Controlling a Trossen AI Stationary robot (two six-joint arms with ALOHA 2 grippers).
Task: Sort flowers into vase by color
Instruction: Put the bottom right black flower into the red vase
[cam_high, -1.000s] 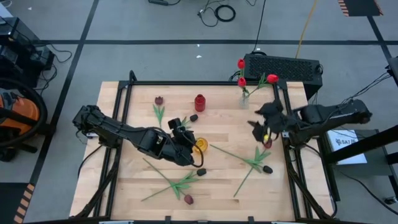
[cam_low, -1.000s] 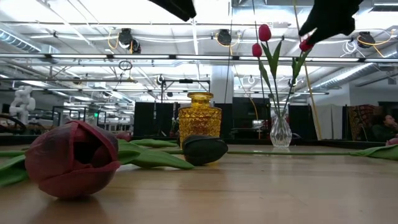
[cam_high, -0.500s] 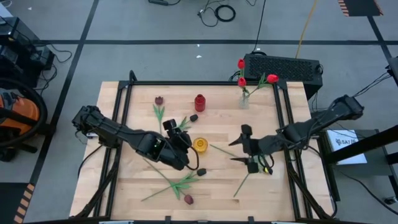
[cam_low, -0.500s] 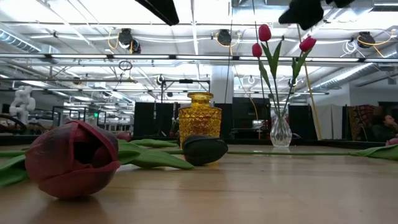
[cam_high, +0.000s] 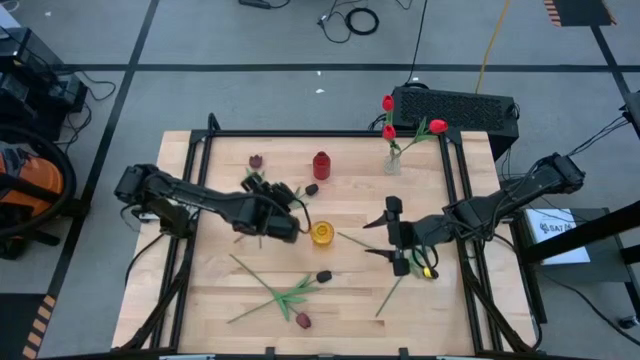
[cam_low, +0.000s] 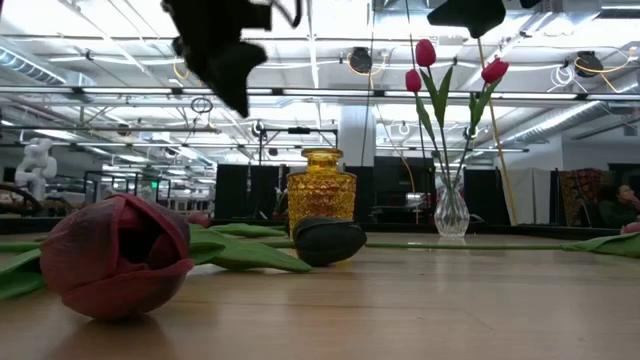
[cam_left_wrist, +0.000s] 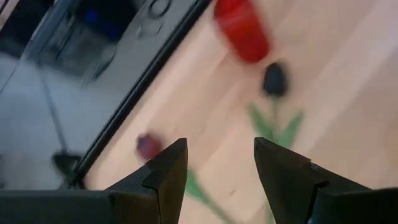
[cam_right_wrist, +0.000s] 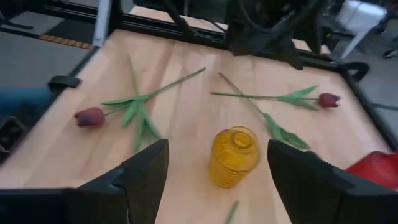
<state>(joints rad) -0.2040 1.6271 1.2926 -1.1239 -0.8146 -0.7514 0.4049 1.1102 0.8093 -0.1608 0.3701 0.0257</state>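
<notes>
The left gripper (cam_high: 262, 186) hangs over the table's left-centre with its fingers (cam_left_wrist: 163, 176) parted and nothing between them. Just beside it lie a maroon-headed tulip (cam_high: 256, 161) toward the far edge and a near-black-headed tulip (cam_high: 312, 189), both flat on the wood. Nearer the front edge, another maroon tulip (cam_high: 302, 320) lies with its stem and leaves spread across the boards; it fills the foreground of the low view (cam_low: 118, 256). Past the left gripper stand a red vase (cam_high: 321, 164) and, closer to centre, a yellow glass vase (cam_high: 321, 233), both holding no flowers. A second near-black tulip head (cam_high: 324, 276) rests in front of the yellow vase. Right of centre, the right gripper (cam_high: 394, 238) hovers with its fingers (cam_right_wrist: 145, 171) wide apart, holding nothing, over a tulip stem (cam_high: 358, 240). At the far right edge a clear vase (cam_high: 393, 160) holds three red tulips (cam_high: 388, 103).
</notes>
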